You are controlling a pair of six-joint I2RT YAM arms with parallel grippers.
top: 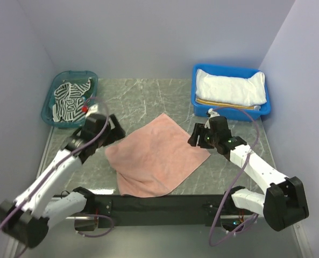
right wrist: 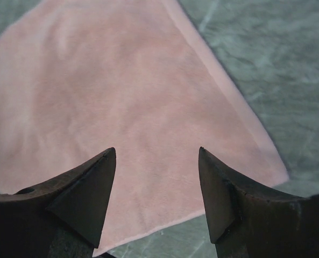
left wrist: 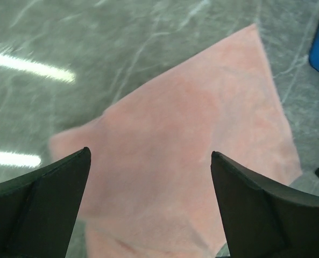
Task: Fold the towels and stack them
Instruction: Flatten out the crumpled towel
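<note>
reaches forward and inward on the left, sloping upward, with the left pincer (left wrist: 148,156) spread wide and empty. stretches in lower on the right, with the right pincer (right wrist: 156,153) parted somewhat narrower, apparently gripping nothing. points both tips downward, toward the middle.

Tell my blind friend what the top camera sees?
A salmon pink cloth towel lies spread on the grey table between the left gripper and right gripper. A teal bin holds a striped towel, a blue bin a white towel.
</note>
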